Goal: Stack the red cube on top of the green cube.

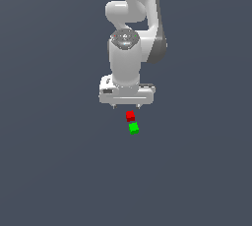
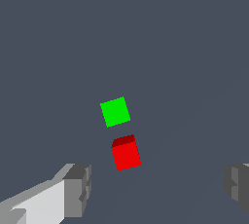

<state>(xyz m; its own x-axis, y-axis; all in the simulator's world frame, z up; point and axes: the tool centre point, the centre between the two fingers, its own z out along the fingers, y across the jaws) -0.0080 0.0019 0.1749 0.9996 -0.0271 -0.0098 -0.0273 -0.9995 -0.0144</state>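
wrist view shows your gripper point(image 2: 155, 189) spread wide, holding nothing. red cube point(image 2: 126, 155) sits on the floor point(image 2: 194, 47) ahead of and below the fingers point(image 2: 78, 189), green cube point(image 2: 115, 111) just beside it, apart, not stacked yet.

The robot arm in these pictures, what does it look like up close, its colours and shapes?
The arm is glossy white, built from rounded, tube-like segments with dark grey bands at the joints and a grey round cap with small red marks on top. It ends in a wide, flat white gripper. In the wrist view its fingers are blocky, with grey ridged tips. No cables show.
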